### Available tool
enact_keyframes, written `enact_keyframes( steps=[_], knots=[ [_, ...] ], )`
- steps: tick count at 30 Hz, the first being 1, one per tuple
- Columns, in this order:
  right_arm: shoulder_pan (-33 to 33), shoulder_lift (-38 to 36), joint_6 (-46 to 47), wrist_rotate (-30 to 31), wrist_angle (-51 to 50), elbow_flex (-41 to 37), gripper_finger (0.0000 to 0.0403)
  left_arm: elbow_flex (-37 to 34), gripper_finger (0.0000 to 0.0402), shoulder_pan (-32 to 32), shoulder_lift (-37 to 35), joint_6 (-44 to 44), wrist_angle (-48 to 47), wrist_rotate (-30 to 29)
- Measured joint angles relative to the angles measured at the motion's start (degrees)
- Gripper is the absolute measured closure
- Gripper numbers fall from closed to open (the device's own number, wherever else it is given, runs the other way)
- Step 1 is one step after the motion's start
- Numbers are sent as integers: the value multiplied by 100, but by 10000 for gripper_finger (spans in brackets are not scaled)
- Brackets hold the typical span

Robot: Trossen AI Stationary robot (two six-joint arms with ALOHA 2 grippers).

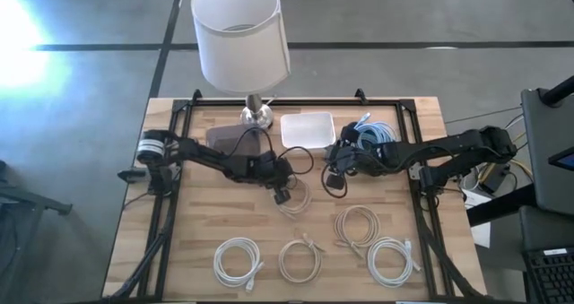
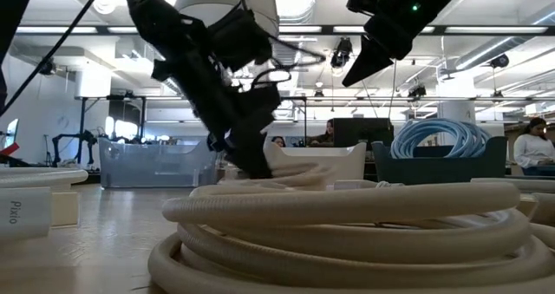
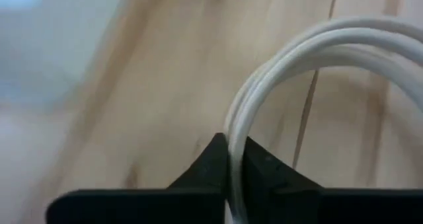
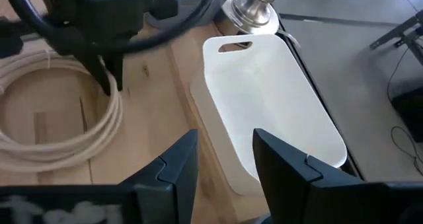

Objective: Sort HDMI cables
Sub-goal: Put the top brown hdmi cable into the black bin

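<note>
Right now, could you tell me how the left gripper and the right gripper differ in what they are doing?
The left gripper is shut on a beige cable coil near the table's middle; the right gripper is open and holds nothing. The left gripper is low at the wooden table, while the right gripper hangs above the white tray. Both are dark two-finger grippers near the table's centre.

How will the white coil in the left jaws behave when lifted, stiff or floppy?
Probably light and springy: the left gripper pinches only a couple of strands of the coil, so the loops may sag or fan apart. It should not roll.
</note>
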Motion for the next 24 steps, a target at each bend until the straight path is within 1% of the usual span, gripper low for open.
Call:
enact_keyframes(
  steps=[4,7,10,12,14,18,21,24],
  knots=[
    [-2,0,17,2,-2,-2,261,151,380,-16,-208,70,29,-136],
    [0,0,17,0,-2,-2,258,164,376,-23,-511,158,25,-150],
    [-2,0,26,0,-4,-4,257,141,374,-53,-939,378,-78,-501],
    [0,0,44,-1,-9,-4,259,129,379,-92,-1272,562,-329,-987],
    [0,0,47,-1,-11,-4,262,127,382,-149,-1634,684,-686,-1602],
    [0,0,109,-2,-9,-9,269,127,378,-338,-2323,593,-1539,-3311],
    [0,0,324,-2,-11,-13,273,118,371,-434,-2665,131,-2475,-4412],
    [0,0,360,-1,-4,-15,275,82,372,-389,-2859,-775,-3540,-4988]
  ],
)
